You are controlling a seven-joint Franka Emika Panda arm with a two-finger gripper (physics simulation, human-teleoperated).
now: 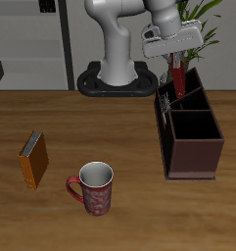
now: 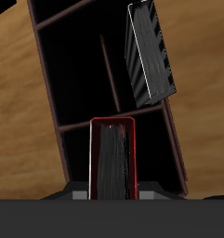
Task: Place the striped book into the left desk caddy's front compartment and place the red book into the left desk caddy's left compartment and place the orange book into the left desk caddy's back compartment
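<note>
Wood-grain tabletop [image 1: 119, 137] fills most of the exterior view, with grey shelving and a leafy green plant [image 1: 200, 25] behind the white robot arm's base. Toward one side of the table stands the left desk caddy [image 1: 193, 132], a dark maroon-brown box-shaped organiser with tall thin walls dividing it into several compartments. The two-finger gripper [image 1: 174, 71] hangs directly above the caddy's rear part, pinching the red book [image 1: 176, 74], a small thick volume with a dark red cover, so that the book points straight down into the organiser.

From the wrist view, the red book [image 2: 112, 158] shows as a red-edged rectangle with dark grey page edges, clamped between the fingers and positioned over a dark compartment of the caddy [image 2: 81, 65]. Whether its lower end touches the compartment floor cannot be told. The striped book [image 2: 151, 51], a thin dark-covered volume with black and pale grey stripes, stands tilted inside a neighbouring compartment, leaning against a divider; in the exterior view it shows as a thin striped sliver [image 1: 165, 102] at the caddy's wall.

Well apart from the caddy, nearer the opposite side of the table, the orange book [image 1: 33, 160] stands on its edge on the wood, orange-covered and thick with greyish page edges. Near it, closer to the table's front edge, stands a red patterned ceramic mug [image 1: 93, 186] with a pale interior.
</note>
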